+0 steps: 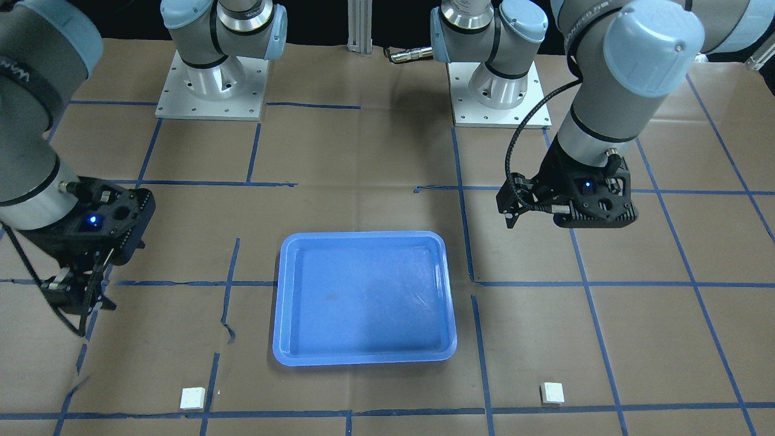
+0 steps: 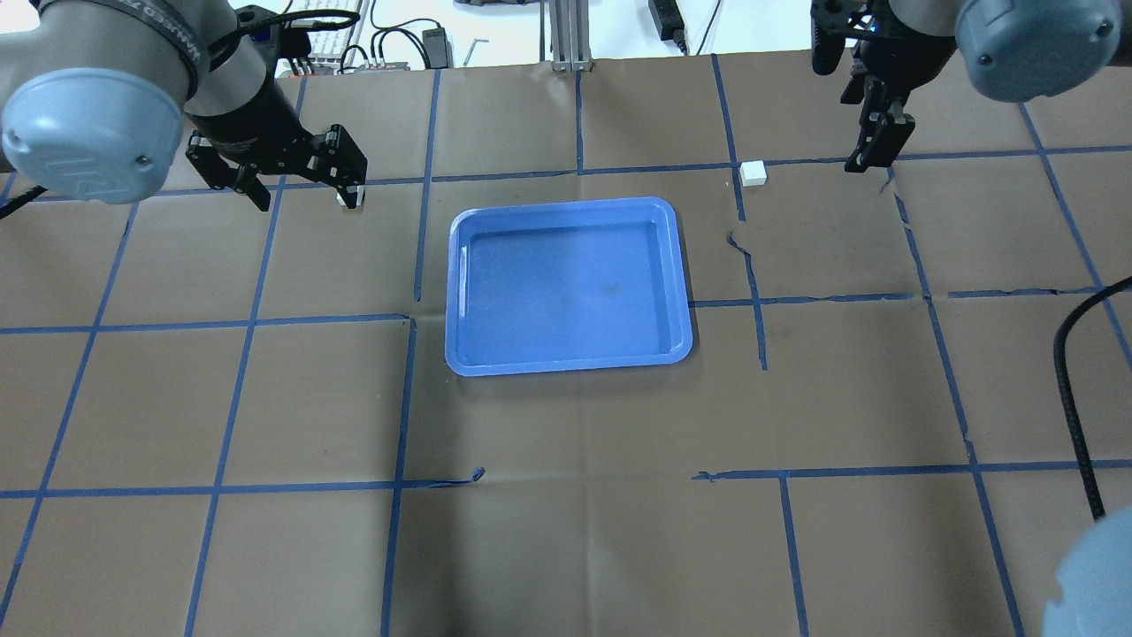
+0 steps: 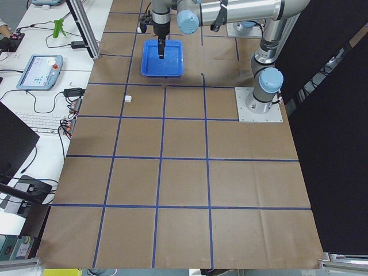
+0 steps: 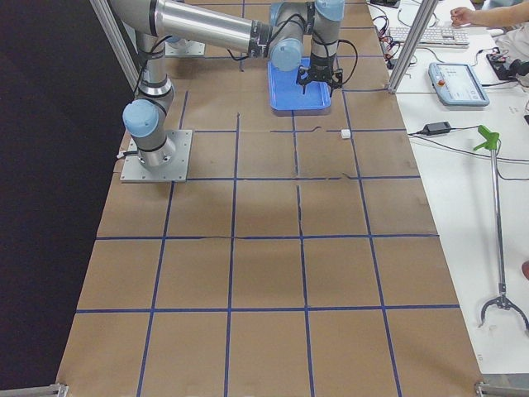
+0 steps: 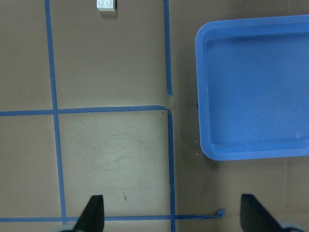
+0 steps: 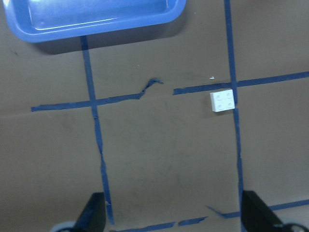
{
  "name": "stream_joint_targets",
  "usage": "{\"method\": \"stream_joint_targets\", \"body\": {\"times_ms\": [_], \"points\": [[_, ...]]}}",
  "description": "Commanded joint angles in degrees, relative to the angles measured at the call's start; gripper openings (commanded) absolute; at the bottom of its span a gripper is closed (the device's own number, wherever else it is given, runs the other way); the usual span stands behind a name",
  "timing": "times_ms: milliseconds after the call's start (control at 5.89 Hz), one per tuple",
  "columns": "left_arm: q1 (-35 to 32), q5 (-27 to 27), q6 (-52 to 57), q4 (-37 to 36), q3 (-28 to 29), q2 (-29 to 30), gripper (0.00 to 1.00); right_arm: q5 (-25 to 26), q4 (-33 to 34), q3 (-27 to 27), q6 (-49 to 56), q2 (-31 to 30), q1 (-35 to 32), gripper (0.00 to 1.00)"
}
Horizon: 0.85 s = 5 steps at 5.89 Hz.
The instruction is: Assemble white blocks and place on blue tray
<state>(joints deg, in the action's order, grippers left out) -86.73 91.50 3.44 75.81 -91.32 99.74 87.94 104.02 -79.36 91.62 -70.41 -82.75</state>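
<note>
The blue tray (image 1: 363, 235) lies empty at the table's middle; it also shows in the overhead view (image 2: 566, 205). One white block (image 1: 552, 392) lies on the paper on my left side, partly hidden by a finger in the overhead view (image 2: 344, 199), and at the top of the left wrist view (image 5: 106, 4). The other white block (image 2: 753, 173) lies on my right side beside a tape crossing (image 6: 223, 101). My left gripper (image 2: 308, 196) is open and empty above the table. My right gripper (image 2: 871, 155) is open and empty above the table.
Brown paper with a blue tape grid covers the table. The two arm bases (image 1: 212, 85) stand on the robot's side. Past the table's far edge are cables and an aluminium post (image 2: 566, 35). The tray's rim shows in both wrist views (image 5: 199, 96) (image 6: 96, 31).
</note>
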Motion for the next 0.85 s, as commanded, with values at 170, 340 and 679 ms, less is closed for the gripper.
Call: {"method": "stream_joint_targets", "body": {"times_ms": [170, 340, 679], "points": [[2.3, 0.0, 2.0, -16.6, 2.0, 16.2, 0.99, -3.7, -4.4, 18.6, 4.7, 15.3, 0.2, 1.0], [2.6, -0.3, 4.3, -30.1, 2.2, 23.1, 0.99, -4.9, -4.7, 17.8, 4.8, 16.5, 0.2, 1.0], [3.1, -0.4, 7.5, -36.4, 3.9, 29.0, 0.99, -14.4, -3.2, 12.4, 8.7, 18.5, 0.7, 1.0]]}}
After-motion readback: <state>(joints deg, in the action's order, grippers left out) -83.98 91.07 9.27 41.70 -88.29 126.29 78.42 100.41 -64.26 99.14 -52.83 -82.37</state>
